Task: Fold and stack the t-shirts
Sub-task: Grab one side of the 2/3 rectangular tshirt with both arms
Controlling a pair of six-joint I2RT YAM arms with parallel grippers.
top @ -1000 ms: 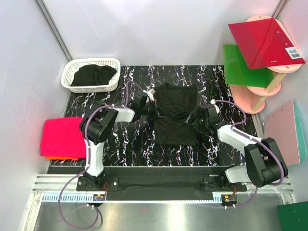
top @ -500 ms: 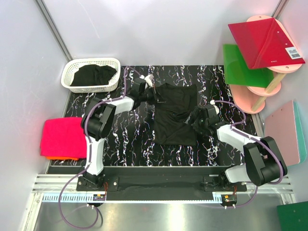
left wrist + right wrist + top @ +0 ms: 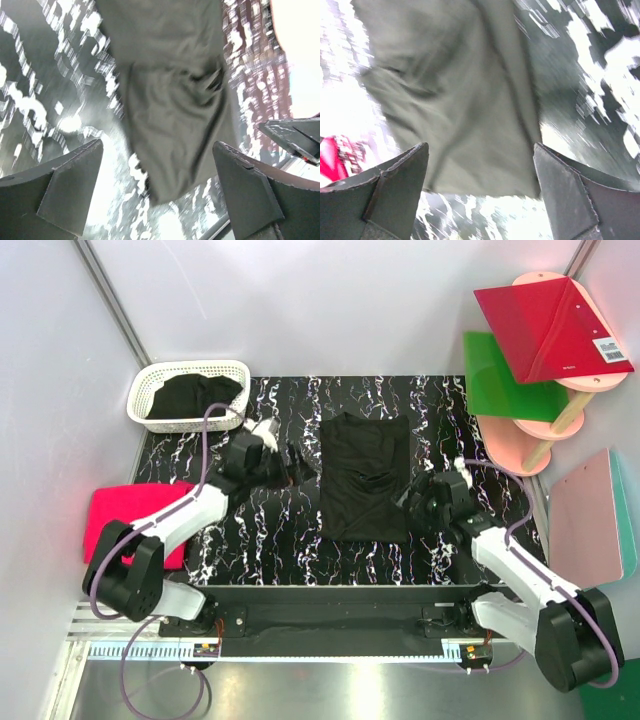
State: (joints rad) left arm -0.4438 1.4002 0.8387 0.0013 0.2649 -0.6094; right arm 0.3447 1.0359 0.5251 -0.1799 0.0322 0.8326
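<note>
Two arms have drawn back from the black t-shirt (image 3: 365, 475) since half a second ago. The left tool (image 3: 297, 462) was then at the upper left edge of the cloth. Now it stands to the left of the shirt, apart from it, over the bare worktop (image 3: 280, 535). The right tool (image 3: 413, 502) has moved a little toward the near side and is just beside the right edge of the shirt.

The top view shows the whole shirt lying flat in the middle of the worktop as a tall rectangle, wrinkled near its centre. It shows also a white basket (image 3: 150, 390) at the far left with a second black t-shirt (image 3: 192, 398) inside, and a folded pink t-shirt (image 3: 125, 520) on an orange t-shirt (image 3: 130, 568) at the left edge.

The wrist views are blurred, but they show the fingers better. The left fingers (image 3: 65, 185) and the right fingers (image 3: 395, 185) are spread wide and grasp nothing. In both views the grey-looking cloth lies beyond the gap, untouched.
</note>
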